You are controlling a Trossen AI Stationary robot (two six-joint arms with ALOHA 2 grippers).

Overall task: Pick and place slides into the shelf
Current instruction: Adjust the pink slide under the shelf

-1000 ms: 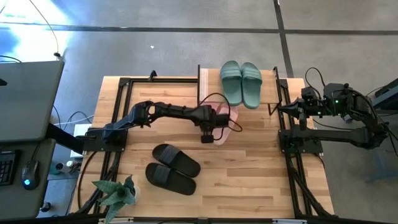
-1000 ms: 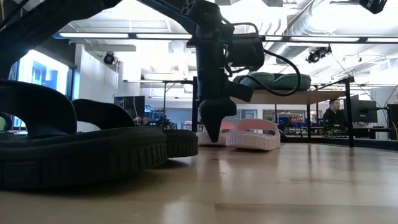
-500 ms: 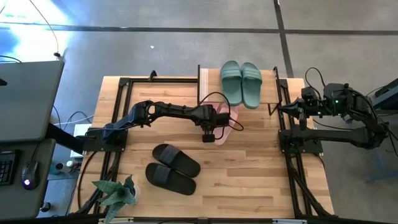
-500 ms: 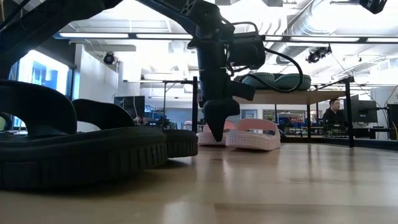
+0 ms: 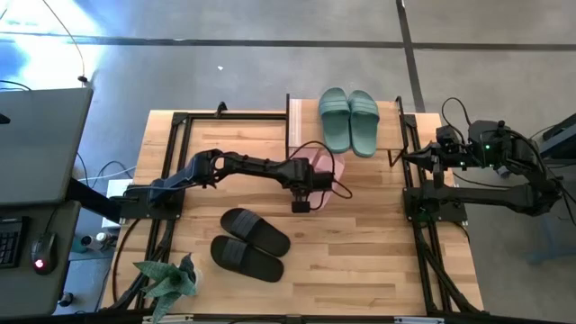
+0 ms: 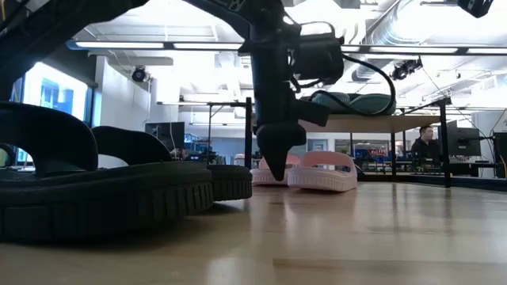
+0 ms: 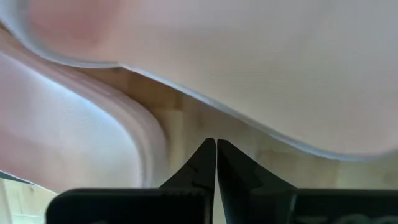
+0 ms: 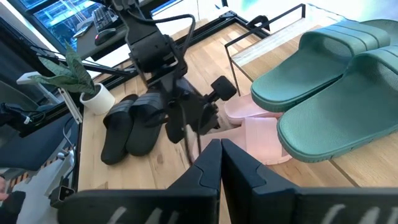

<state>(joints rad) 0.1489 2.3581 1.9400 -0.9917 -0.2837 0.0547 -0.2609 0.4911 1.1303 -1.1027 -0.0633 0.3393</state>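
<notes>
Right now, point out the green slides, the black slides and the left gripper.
green slides [image 5: 349, 119], high view, between the two straps
black slides [image 5: 255, 231], high view, upper slide's strap
left gripper [image 6: 276, 168], low view, fingertips

Grey concrete floor [image 5: 225, 72]; ceiling strip lights [image 6: 158, 45]; potted plant [image 5: 171, 281] on table corner.

I've got sage green slides [image 5: 349, 120] up on the shelf [image 5: 302, 110], light wood w/ white edge strip, black uprights. Pink-to-white pair [image 5: 326, 173] on pale wood tabletop [image 5: 360, 243]. Black slides [image 5: 252, 243] matte. Both arms dark. Green spiky plant [image 5: 169, 281], white pot.
</notes>
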